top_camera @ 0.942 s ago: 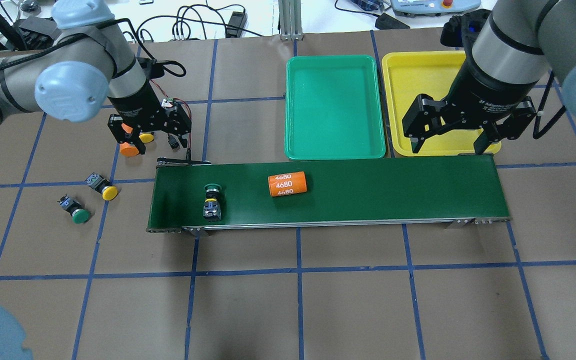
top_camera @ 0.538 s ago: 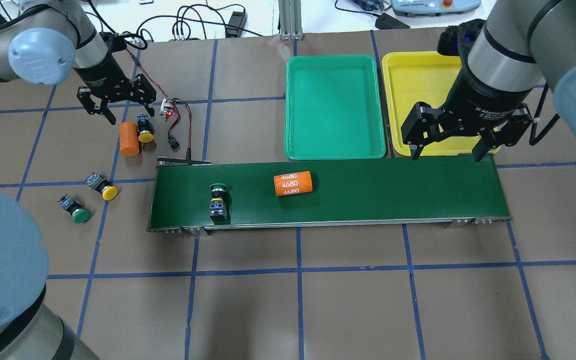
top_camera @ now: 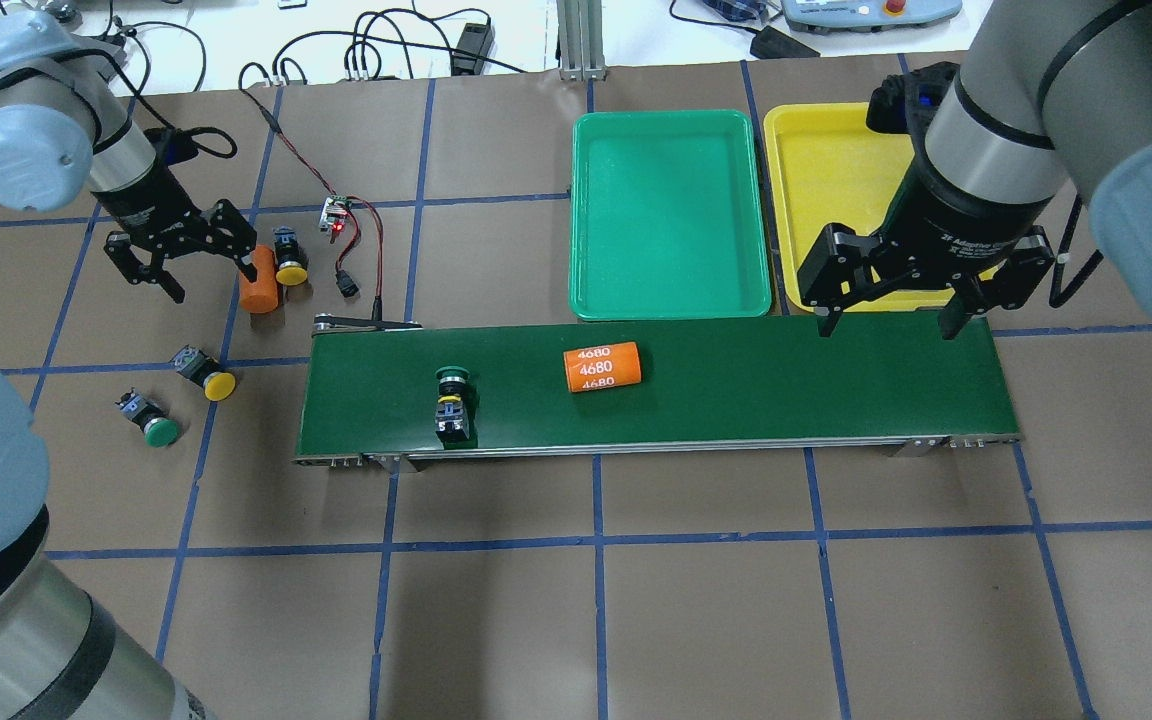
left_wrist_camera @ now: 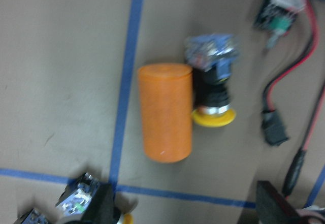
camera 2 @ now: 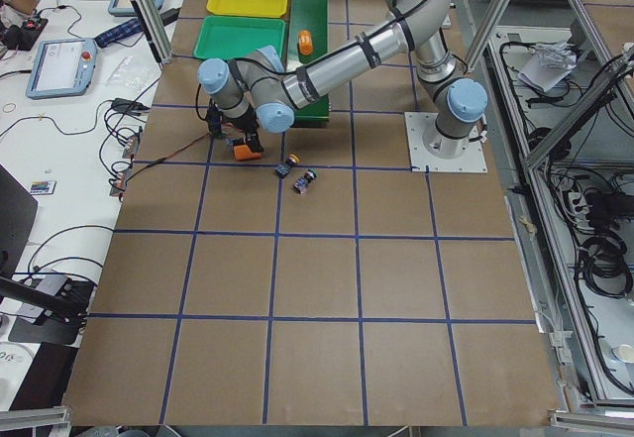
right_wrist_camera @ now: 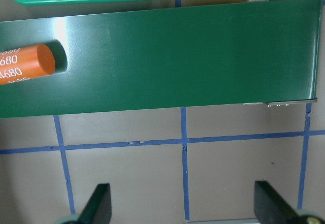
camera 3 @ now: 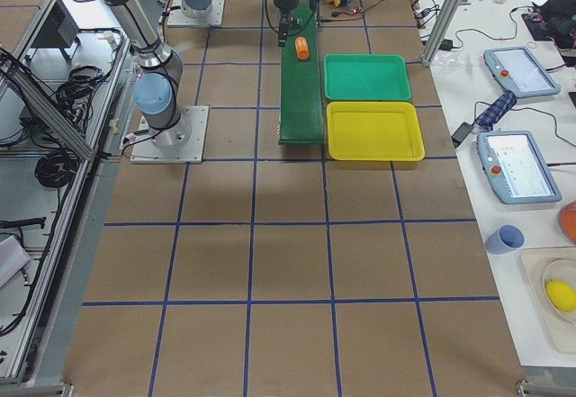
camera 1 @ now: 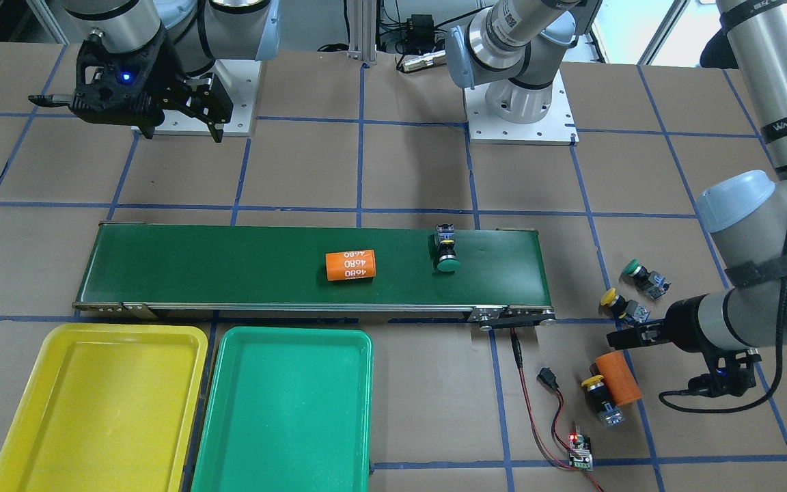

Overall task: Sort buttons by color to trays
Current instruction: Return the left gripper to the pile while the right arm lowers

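- Yellow-capped, black-bodied push-button (top_camera: 288,258) lies on the paper-covered bench (top_camera: 536,620), touching a plain orange cylinder (top_camera: 258,287). Your left end effector (top_camera: 216,288) hovers just beside them, released and empty.
- Your right end effector (top_camera: 884,330) hangs released over the long dark-green conveyor belt (top_camera: 786,390).
- Sorting looks unstarted. Next, grip one of the other two buttons on the bench, clear of the cylinder.
- Four buttons: second yellow button (top_camera: 208,374) and one green button (top_camera: 149,420) on the bench, another green button (top_camera: 451,405) on the belt. Two cylinders, counting the printed "4680" cylinder (top_camera: 603,368). Two plastic trays without buttons: green tray (top_camera: 671,215), yellow tray (top_camera: 836,200).
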